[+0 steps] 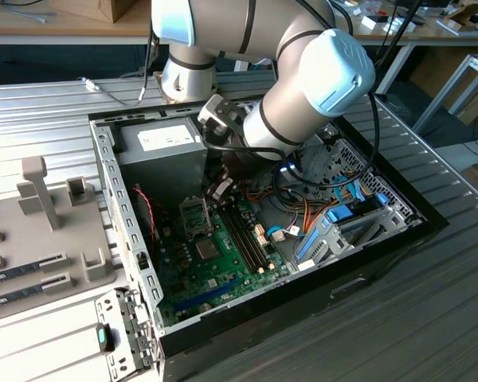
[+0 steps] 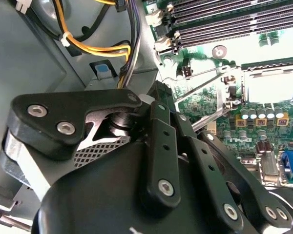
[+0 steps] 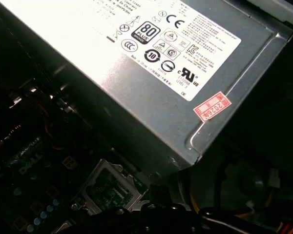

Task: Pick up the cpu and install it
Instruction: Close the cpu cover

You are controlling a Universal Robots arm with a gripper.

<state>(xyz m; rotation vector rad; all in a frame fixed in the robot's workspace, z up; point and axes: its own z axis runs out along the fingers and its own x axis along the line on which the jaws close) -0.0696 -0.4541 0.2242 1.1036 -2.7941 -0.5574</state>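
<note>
Gripper (image 1: 221, 189) hung inside the pc case (image 1: 127, 231), just beside the power-supply box (image 1: 163, 137), w/ the arm reaching in from the far side. The cpu (image 1: 207, 248) looked to be lying flat on the motherboard (image 1: 223, 274), a silver square approx. in its socket, near the gripper but apart from it. In the exterior view it sat lower in frame, toward the case's near wall. The hinged socket frame (image 1: 193, 213) stood open between the two, closest to the gripper. Memory slots (image 1: 243, 235) ran alongside at the exterior view's right. The gripper was fully shut; nothing seen held.
</note>
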